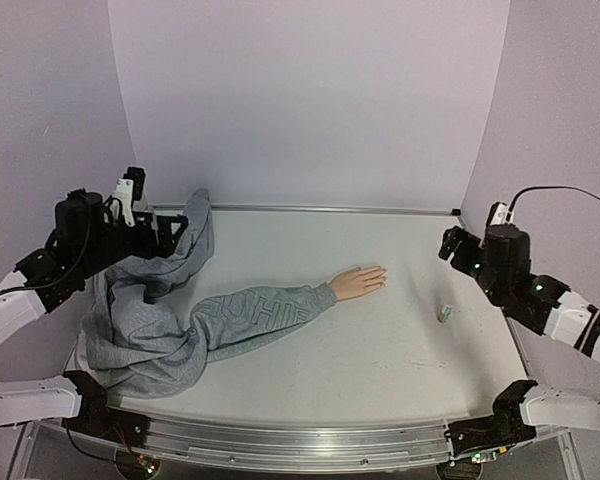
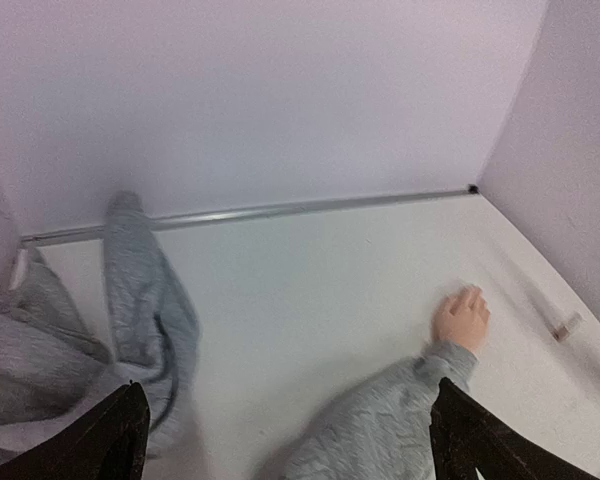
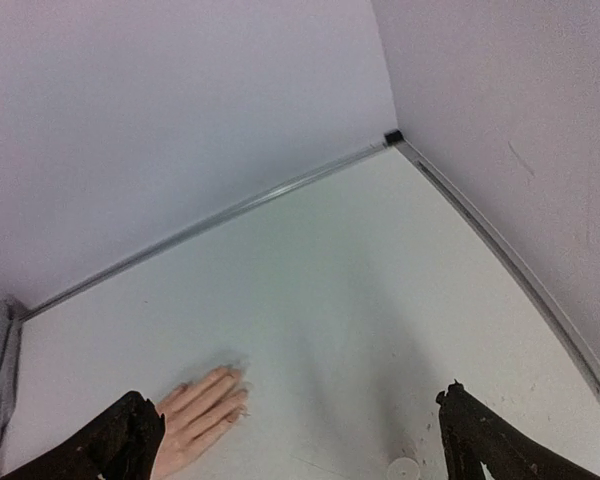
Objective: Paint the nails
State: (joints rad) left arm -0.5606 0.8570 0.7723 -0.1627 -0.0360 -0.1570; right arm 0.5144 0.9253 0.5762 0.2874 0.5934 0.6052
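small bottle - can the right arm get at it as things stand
Probably yes: the bottle sits alone on bare table close to the right arm's open hand, with nothing between them. The grey sleeve lies well off to its left.

Sleeve print: big outlined capital letters run along the grey sleeve [image 1: 255, 312], left of centre. They are only partly readable.
Elsewhere: nothing readable.

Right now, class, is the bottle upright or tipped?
Upright: the bottle stands on end; the right wrist view shows its round top.
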